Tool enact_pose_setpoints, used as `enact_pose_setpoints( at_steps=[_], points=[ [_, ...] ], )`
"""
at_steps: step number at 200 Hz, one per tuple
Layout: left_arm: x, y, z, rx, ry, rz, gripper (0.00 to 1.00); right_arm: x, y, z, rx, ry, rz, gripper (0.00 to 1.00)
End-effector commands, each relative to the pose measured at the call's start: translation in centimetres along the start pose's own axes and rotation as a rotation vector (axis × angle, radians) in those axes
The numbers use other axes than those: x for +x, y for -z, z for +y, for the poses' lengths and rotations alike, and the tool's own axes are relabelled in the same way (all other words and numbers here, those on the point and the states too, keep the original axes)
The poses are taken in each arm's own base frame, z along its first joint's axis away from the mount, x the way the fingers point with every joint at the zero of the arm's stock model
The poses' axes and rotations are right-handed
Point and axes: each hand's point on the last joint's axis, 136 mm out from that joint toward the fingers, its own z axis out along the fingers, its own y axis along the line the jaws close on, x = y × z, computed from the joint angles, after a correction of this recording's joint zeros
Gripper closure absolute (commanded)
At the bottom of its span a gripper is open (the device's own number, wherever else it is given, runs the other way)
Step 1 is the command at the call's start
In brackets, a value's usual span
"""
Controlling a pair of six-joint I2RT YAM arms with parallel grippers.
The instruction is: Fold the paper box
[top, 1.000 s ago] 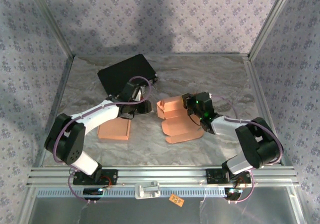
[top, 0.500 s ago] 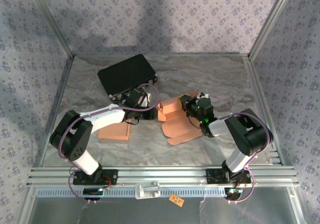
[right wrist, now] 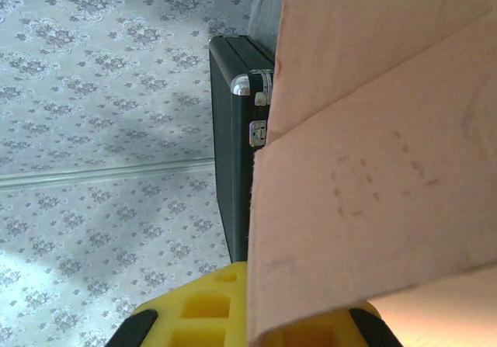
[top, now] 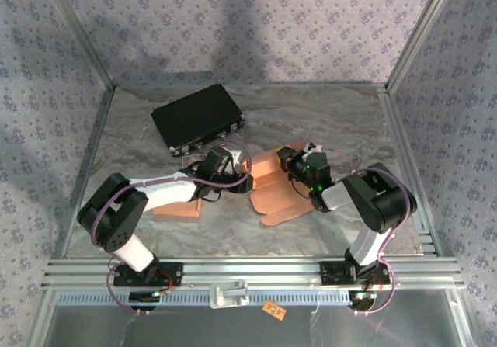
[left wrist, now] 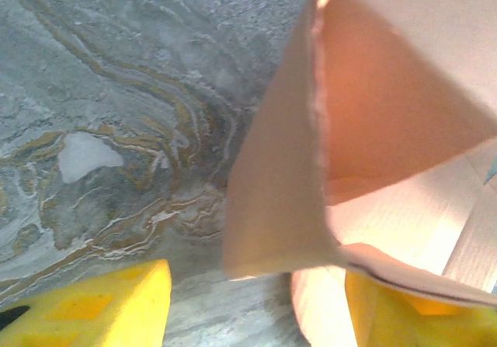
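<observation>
Top external view: the paper box [top: 273,193] is seen at the middle of the table [top: 334,122], between both grippers. Its far flap is pinched by the closed right gripper [top: 289,161]. The left gripper [top: 239,168] is held spread around its left wall.

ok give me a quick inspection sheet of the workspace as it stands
surface: grey marbled table cover, wrinkled, nothing spilled
job's things: paper box mid table, part folded, flaps raised
clutter: flat orange card lying under the left arm; black case at the back left, apart from the paper box
grippers: left gripper open, fingers either side of a box flap; right gripper shut on a wall of the paper box
cables: purple cable along each arm, one loop close to the box
surroundings: patterned fabric walls; aluminium rail at the near edge; small orange tag below it
</observation>
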Motion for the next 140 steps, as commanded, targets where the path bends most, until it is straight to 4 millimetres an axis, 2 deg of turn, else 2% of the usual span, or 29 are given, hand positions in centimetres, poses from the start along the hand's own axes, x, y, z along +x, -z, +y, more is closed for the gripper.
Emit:
enact_pose_setpoints(
  at_steps=[1,18,44,90,140],
  points=[
    [-1.7,0.6,-0.9,0.017,-0.047,-0.071,0.39,0.1,-0.3,-0.4,0.011,0.009,0.008,1.0],
    [-1.9,0.4,-0.9,0.012,-0.062,-0.069,0.39,0.1,-0.2,-0.3,0.011,0.008,0.006,1.0],
    [-2.3,0.1,-1.6,0.026,-0.079,-0.062,0.48,0.0,-0.2,-0.1,0.008,0.004,0.002,1.0],
    [-2.5,-0.2,-2.7,0.013,-0.14,-0.065,0.55,-0.1,-0.3,0.3,0.0,-0.008,-0.008,1.0],
    [-2.4,-1.1,-1.8,-0.042,-0.155,-0.049,0.6,-0.2,-0.4,1.1,-0.015,-0.015,-0.014,1.0]
  ],
)
